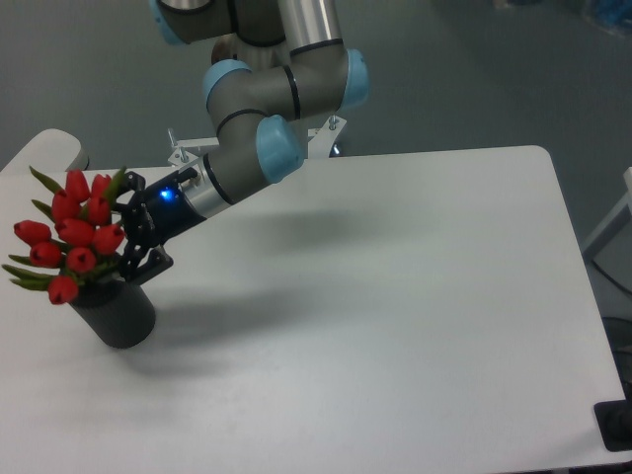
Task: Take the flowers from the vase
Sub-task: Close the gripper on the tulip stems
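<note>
The flowers [71, 235], red tulip buds with green leaves, stand in the dark grey vase [115, 316] at the table's left edge. My gripper [125, 233] comes in from the right at the height of the buds. Its fingers are spread, one finger [135, 185] above and one below the right side of the bunch. The jaws stand open around the outer buds and leaves, and the fingertips are partly hidden among them. The bunch leans slightly left.
The white table [395, 296] stretches to the right and front of the vase. A metal bracket [188, 151] sits at the table's back edge behind the arm. A pale rounded object [49, 148] lies at the far left.
</note>
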Controlling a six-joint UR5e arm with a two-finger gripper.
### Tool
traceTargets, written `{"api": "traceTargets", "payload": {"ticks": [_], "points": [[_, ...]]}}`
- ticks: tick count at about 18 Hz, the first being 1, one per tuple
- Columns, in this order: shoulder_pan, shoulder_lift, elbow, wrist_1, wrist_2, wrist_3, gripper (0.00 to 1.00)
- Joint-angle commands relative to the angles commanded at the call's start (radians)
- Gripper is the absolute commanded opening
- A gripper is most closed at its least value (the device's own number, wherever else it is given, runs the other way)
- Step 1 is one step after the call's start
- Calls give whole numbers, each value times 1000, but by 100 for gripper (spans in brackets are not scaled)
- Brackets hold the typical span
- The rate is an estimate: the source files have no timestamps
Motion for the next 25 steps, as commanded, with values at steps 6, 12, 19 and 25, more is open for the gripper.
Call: {"api": "traceTargets", "payload": {"ticks": [6, 12, 19, 25], "points": [[0, -5, 8, 0, 0, 3, 50], [3, 0, 17, 0, 0, -3, 40], [5, 9, 20, -2, 0, -6, 35], [6, 15, 20, -2, -2, -9, 31]]}}
